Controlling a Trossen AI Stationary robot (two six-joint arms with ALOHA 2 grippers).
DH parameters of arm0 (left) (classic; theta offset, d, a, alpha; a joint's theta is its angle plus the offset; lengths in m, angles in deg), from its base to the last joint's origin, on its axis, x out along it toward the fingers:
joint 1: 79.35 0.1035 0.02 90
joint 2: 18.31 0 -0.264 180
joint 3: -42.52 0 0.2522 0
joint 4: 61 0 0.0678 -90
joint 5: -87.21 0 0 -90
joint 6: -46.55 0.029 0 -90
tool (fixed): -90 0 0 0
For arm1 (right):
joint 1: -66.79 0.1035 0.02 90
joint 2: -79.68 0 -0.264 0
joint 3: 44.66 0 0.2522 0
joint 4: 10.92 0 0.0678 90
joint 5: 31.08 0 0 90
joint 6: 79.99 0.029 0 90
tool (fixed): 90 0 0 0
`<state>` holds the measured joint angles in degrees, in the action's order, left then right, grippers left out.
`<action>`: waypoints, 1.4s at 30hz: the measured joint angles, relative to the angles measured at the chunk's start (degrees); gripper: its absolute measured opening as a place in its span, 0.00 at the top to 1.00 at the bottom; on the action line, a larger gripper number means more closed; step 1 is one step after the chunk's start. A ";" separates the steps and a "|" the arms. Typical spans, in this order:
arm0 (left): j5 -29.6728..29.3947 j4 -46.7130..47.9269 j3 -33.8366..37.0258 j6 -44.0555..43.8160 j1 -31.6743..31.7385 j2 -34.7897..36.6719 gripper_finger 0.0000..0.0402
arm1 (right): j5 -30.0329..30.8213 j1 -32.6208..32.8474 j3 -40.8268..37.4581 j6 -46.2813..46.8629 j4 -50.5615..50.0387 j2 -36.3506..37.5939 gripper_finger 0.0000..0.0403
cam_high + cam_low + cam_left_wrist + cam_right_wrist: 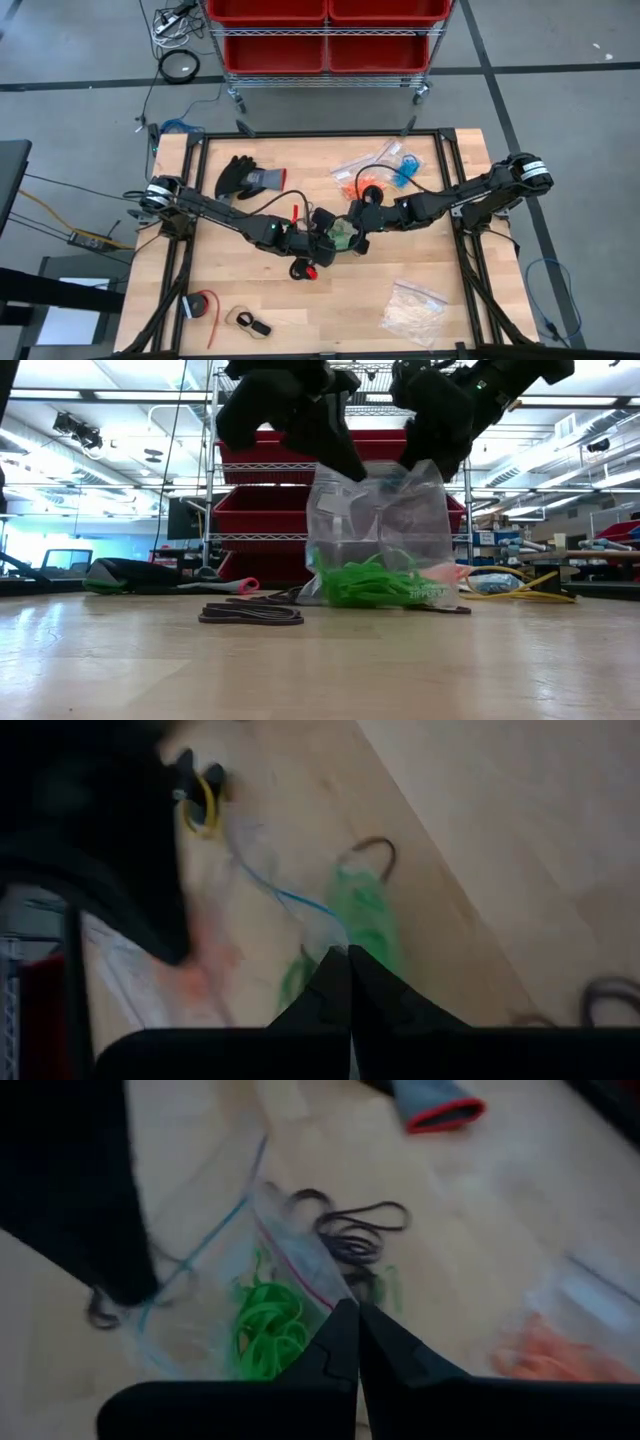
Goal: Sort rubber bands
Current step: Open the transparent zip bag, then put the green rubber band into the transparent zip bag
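Note:
A clear zip bag holding green rubber bands stands at the table's middle, between my two grippers. My left gripper and my right gripper are both shut on its top edge. It also shows in the high view. Black rubber bands lie loose on the wood beside the bag; they also show in the right wrist view. Bags with orange and blue bands lie farther back. My left gripper pinches the bag's top edge at one end of the opening between its two shut fingers, coming from above and slanting in from the left. The bag hangs below the fingers, its bottom with the green bands at table level. My right gripper pinches the bag's top edge by the red zip line between its two shut fingers, from above and slanting in from the right. The bag hangs below it with the green bands gathered at the bottom.
A black glove lies at the back left. A clear bag of whitish pieces lies at the near right. A red roll and small dark items lie at the near left. A yellow cable lies behind the bag.

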<state>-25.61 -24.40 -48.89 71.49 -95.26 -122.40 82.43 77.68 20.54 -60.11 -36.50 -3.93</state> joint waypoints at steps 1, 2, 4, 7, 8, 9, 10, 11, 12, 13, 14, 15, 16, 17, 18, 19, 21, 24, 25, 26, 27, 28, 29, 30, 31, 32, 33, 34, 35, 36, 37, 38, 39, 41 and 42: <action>0.47 0.75 0.04 -0.10 -0.04 0.00 1.00 | 0.42 -0.24 0.00 0.00 -0.93 0.53 1.00; 0.87 1.08 0.04 -0.14 -0.17 -0.01 1.00 | 0.57 -0.57 0.00 0.03 -1.38 1.05 1.00; 1.16 1.75 0.04 -0.16 -0.55 -0.04 1.00 | 0.75 -0.94 0.00 0.04 -2.06 2.04 1.00; 3.12 2.71 0.05 -0.45 -0.74 -0.04 1.00 | 1.92 -1.04 0.00 0.02 -2.60 3.17 1.00; 3.28 2.96 0.07 -1.09 -0.78 -0.05 1.00 | 1.97 -1.02 0.00 -0.12 -2.56 3.37 1.00; 3.36 3.07 0.09 -1.54 -0.76 -0.07 1.00 | 1.96 -1.02 0.00 -0.25 -2.61 3.49 1.00; 3.32 3.08 0.09 -2.30 -0.74 -0.07 1.00 | 1.90 -1.02 0.00 -0.41 -2.58 3.54 1.00; 3.01 3.05 0.09 -2.93 -0.71 -0.07 1.00 | 1.68 -1.04 0.00 -0.66 -2.50 3.56 1.00; 2.29 3.02 0.09 -3.49 -0.71 -0.07 1.00 | 1.57 -1.02 0.00 -0.87 -2.63 3.56 1.00; 1.27 2.97 0.09 -4.12 -0.71 -0.07 0.99 | 1.54 -0.95 0.00 -0.88 -2.65 3.56 1.00; 0.45 2.94 0.09 -4.47 -0.71 -0.07 0.99 | 1.53 -0.89 0.00 -0.89 -2.61 3.56 1.00; -0.52 2.76 0.10 -4.78 -0.71 -0.07 0.98 | 1.52 -0.86 0.00 -0.90 -2.62 3.56 1.00; -1.35 2.32 0.09 -5.39 -0.74 -0.07 0.97 | 1.53 -0.86 0.00 -0.90 -2.63 3.56 1.00; -2.08 2.11 0.08 -5.99 -0.74 -0.07 0.96 | 1.61 -0.84 0.00 -0.93 -2.63 3.56 1.00; -2.63 2.58 -0.16 -6.88 -0.74 -0.07 0.95 | 1.91 -0.82 0.00 -1.07 -2.63 3.56 1.00; -3.34 2.72 -0.44 -7.33 -0.74 -0.07 0.94 | 2.28 -0.82 0.00 -1.39 -2.63 3.56 1.00; -4.63 2.53 -0.90 -7.61 -0.73 -0.08 0.92 | 2.67 -0.82 0.00 -1.99 -2.63 3.56 1.00; -6.51 2.89 -1.75 -7.84 -0.87 0.31 0.88 | 4.10 -0.79 0.00 -2.50 -2.99 3.56 1.00; -7.03 3.04 -2.07 -7.98 -0.91 0.63 0.86 | 4.80 -0.64 0.00 -2.61 -3.41 3.56 1.00; -7.63 3.53 -2.27 -8.58 -1.07 1.20 0.85 | 5.77 -0.40 0.00 -2.73 -3.99 3.56 1.00; -7.99 4.12 -2.51 -9.12 -1.13 1.63 0.84 | 6.97 -0.13 0.00 -3.03 -4.63 3.56 1.00; -8.78 4.40 -2.77 -10.06 -1.15 2.23 0.83 | 8.12 0.19 0.00 -3.04 -5.07 3.56 1.00; -9.61 4.99 -2.88 -10.64 -1.26 2.83 0.82 | 9.32 0.56 0.00 -3.04 -5.70 3.61 1.00; -10.50 6.15 -2.89 -11.55 -1.31 3.44 0.81 | 10.38 0.92 0.00 -3.04 -6.57 3.94 1.00; -11.54 7.25 -2.89 -11.96 -1.33 4.14 0.80 | 11.42 1.25 0.00 -3.06 -6.53 4.14 1.00; -12.71 8.25 -2.89 -12.51 -1.30 4.70 0.80 | 12.39 1.57 0.00 -3.08 -6.36 4.64 1.00; -13.95 9.34 -2.87 -13.24 -1.32 5.31 0.79 | 13.01 1.96 0.00 -3.10 -6.90 5.44 1.00; -14.92 10.60 -2.86 -13.84 -1.30 6.01 0.79 | 13.75 2.26 0.00 -3.12 -6.91 6.29 1.00; -15.73 11.52 -2.86 -14.72 -1.30 6.43 0.79 | 14.55 2.51 0.04 -3.15 -6.76 7.20 1.00; -16.43 12.38 -2.86 -15.34 -1.22 6.84 0.79 | 15.52 2.94 0.05 -3.24 -7.11 8.29 1.00; -16.53 13.33 -2.86 -16.12 -0.96 7.04 0.79 | 16.54 3.37 0.04 -3.35 -7.64 9.43 1.00; -16.45 13.77 -2.86 -16.52 -0.65 7.06 0.79 | 17.53 3.80 0.05 -3.48 -7.78 10.63 1.00; -15.94 14.05 -2.80 -16.80 -0.33 7.06 0.79 | 18.43 4.25 0.08 -3.45 -7.99 11.90 1.00; -14.07 14.81 -2.71 -17.10 0.77 6.91 0.79 | 19.50 5.10 0.09 -2.91 -10.19 14.37 1.00; -12.26 14.14 -2.58 -17.19 1.47 6.73 0.79 | 19.42 5.47 0.09 -1.91 -11.39 15.47 1.00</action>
<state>-37.88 -10.26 -51.47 54.30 -93.80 -115.67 101.85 83.15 20.62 -62.02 -47.89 11.54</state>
